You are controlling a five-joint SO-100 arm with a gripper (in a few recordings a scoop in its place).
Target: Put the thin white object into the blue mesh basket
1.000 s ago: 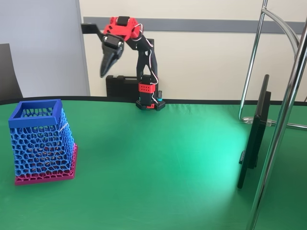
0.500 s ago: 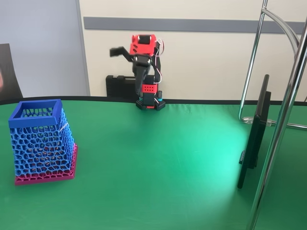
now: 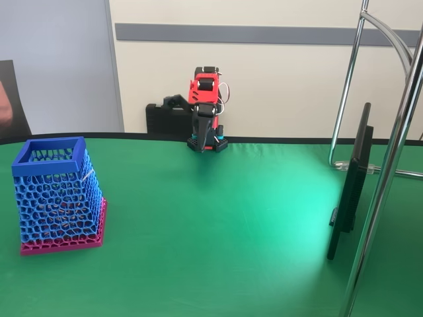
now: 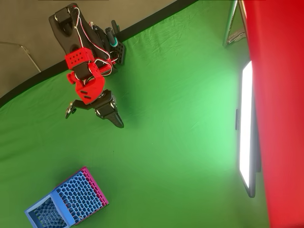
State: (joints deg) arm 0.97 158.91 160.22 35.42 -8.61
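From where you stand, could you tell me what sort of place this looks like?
Probably a robotics lab or test bench: a small arm stands on a table covered in green cloth, a metal stand rises at the right, and a blue mesh basket serves as a prop.

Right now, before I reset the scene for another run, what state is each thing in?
gripper: shut, empty, pointing down near the arm's base.
blue mesh basket: upright on the table, apart from the gripper.
thin white object: pale sliver at the basket's right wall; seemingly inside and leaning, hard to confirm.
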